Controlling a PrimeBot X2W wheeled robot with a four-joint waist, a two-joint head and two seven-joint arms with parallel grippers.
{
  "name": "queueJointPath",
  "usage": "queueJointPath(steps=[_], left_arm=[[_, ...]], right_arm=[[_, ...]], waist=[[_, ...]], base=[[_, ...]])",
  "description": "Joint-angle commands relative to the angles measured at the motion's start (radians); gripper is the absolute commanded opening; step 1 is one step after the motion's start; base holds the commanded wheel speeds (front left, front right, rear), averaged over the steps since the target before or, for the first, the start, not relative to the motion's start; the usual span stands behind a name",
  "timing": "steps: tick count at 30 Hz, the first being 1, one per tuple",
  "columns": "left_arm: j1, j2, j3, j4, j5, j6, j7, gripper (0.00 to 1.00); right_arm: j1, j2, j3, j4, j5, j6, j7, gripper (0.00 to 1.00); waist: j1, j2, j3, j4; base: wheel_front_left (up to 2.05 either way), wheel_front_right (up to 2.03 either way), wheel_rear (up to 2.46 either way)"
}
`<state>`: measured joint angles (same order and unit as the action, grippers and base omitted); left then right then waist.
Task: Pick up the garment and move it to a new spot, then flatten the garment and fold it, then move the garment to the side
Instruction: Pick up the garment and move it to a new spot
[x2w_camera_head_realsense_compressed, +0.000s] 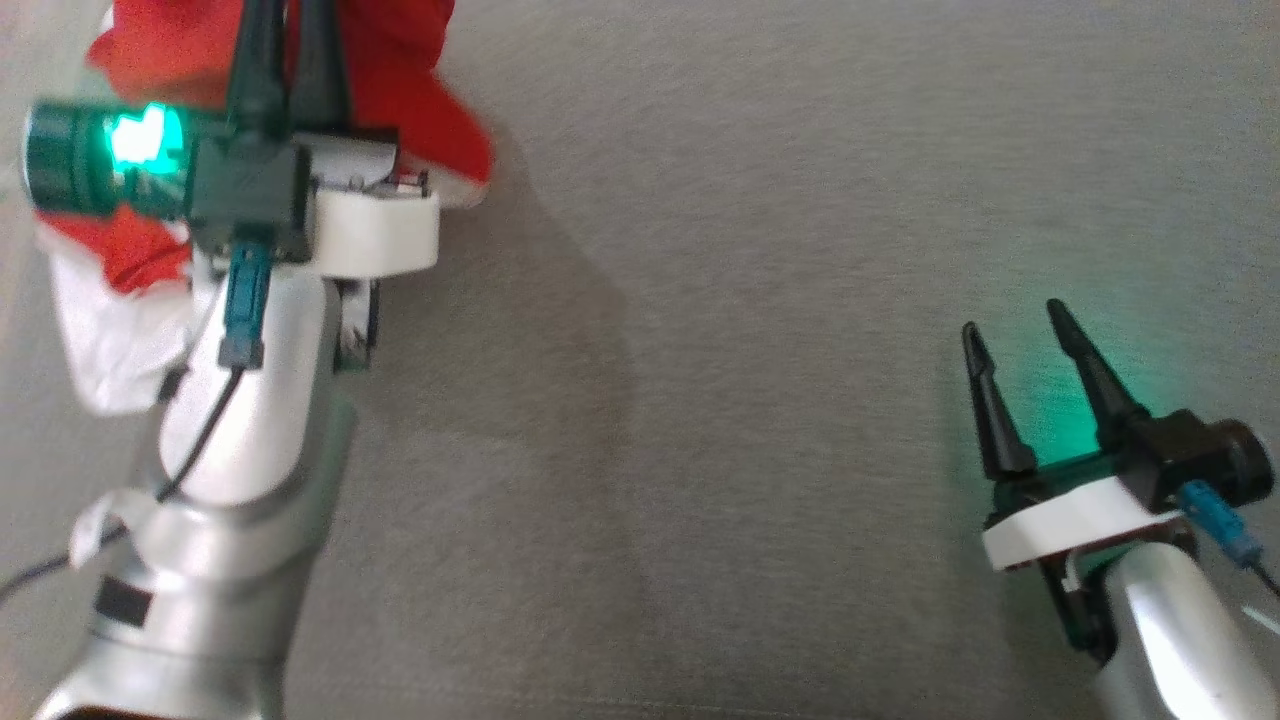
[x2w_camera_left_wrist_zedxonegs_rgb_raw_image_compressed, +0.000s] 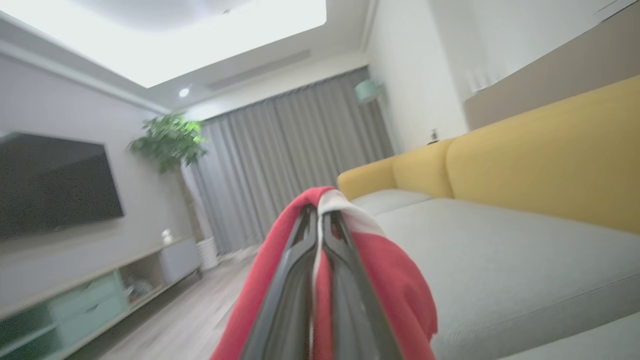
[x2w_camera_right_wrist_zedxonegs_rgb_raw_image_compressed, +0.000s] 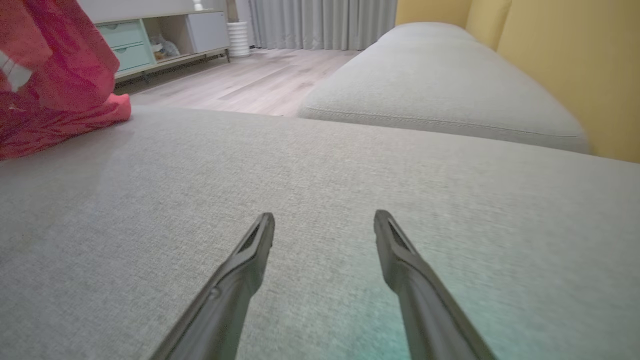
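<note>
While L gripper (x2w_camera_left_wrist_zedxonegs_rgb_raw_image_compressed: 319, 216) pinches garment (x2w_camera_left_wrist_zedxonegs_rgb_raw_image_compressed: 400, 285), R gripper (x2w_camera_right_wrist_zedxonegs_rgb_raw_image_compressed: 324, 220) splayed; sofa (x2w_camera_right_wrist_zedxonegs_rgb_raw_image_compressed: 350, 165) beneath

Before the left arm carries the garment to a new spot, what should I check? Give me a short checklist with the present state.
1. Left gripper shut on garment: ok.
2. Cloth between both its fingers: ok.
3. Right gripper open, holding nothing: ok.
4. Right gripper apart from garment: ok.
5. Garment off the seat: not ok, one edge rests on it.
6. How many layers are pinched: cannot tell.
</note>
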<state>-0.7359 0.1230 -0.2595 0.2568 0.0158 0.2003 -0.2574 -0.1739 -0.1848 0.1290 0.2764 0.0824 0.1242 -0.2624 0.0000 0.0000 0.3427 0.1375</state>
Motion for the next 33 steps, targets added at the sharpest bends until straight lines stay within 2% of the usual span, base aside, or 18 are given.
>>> queueJointPath(steps=[1, 7, 15, 19, 22, 26, 29, 30, 32, 33], left_arm=[[-0.056, 0.037, 0.020, -0.037, 0.014, -0.005, -0.004, 0.00], [-0.175, 0.069, -0.044, 0.014, 0.031, -0.090, -0.004, 0.00], [-0.277, 0.031, -0.080, 0.044, -0.023, -0.166, -0.004, 0.00], [-0.249, 0.002, -0.092, 0.113, -0.071, -0.194, -0.002, 0.00], [-0.178, 0.007, -0.106, 0.185, -0.096, -0.219, 0.015, 0.00], [-0.064, 0.013, -0.142, 0.315, -0.117, -0.258, 0.021, 0.00], [0.017, -0.019, -0.121, 0.406, -0.199, -0.286, 0.002, 0.00], [0.042, -0.029, -0.106, 0.435, -0.227, -0.288, -0.001, 0.25], [0.081, -0.039, -0.089, 0.466, -0.242, -0.277, -0.003, 1.00], [0.103, -0.042, -0.079, 0.458, -0.239, -0.261, -0.004, 1.00]], right_arm=[[0.006, 0.002, 0.021, -0.022, 0.000, 0.007, 0.001, 1.00], [0.054, 0.071, 0.032, -0.003, -0.009, 0.007, 0.001, 1.00], [0.095, 0.117, 0.032, -0.006, -0.011, 0.007, 0.001, 1.00], [0.095, 0.126, 0.019, -0.017, -0.007, 0.007, 0.001, 1.00], [0.085, 0.130, 0.025, -0.021, -0.001, 0.007, 0.001, 1.00], [0.057, 0.133, 0.019, -0.027, 0.015, 0.007, 0.001, 1.00], [0.043, 0.134, 0.018, -0.013, 0.022, 0.007, 0.001, 1.00], [0.040, 0.134, 0.019, -0.006, 0.024, 0.007, 0.001, 1.00], [0.035, 0.134, 0.017, 0.006, 0.025, 0.007, 0.001, 1.00], [0.034, 0.134, 0.017, 0.012, 0.025, 0.007, 0.001, 1.00]], waist=[[0.0000, 0.0000, -0.096, -0.103], [0.0000, 0.0000, -0.236, -0.277], [0.0000, 0.0000, -0.321, -0.487], [0.0000, 0.0000, -0.302, -0.527], [0.0000, 0.0000, -0.268, -0.543], [0.0000, 0.0000, -0.209, -0.531], [0.0000, 0.0000, -0.187, -0.507], [0.0000, 0.0000, -0.185, -0.498], [0.0000, 0.0000, -0.187, -0.480], [0.0000, 0.0000, -0.191, -0.471]], base=[[0.00, 0.00, 0.00], [0.00, 0.00, 0.00], [0.00, 0.00, 0.00], [0.00, 0.00, 0.00], [0.00, 0.00, 0.00], [0.00, 0.00, 0.00], [0.00, 0.00, 0.00], [0.00, 0.00, 0.00], [0.00, 0.00, 0.00], [0.00, 0.00, 0.00]])
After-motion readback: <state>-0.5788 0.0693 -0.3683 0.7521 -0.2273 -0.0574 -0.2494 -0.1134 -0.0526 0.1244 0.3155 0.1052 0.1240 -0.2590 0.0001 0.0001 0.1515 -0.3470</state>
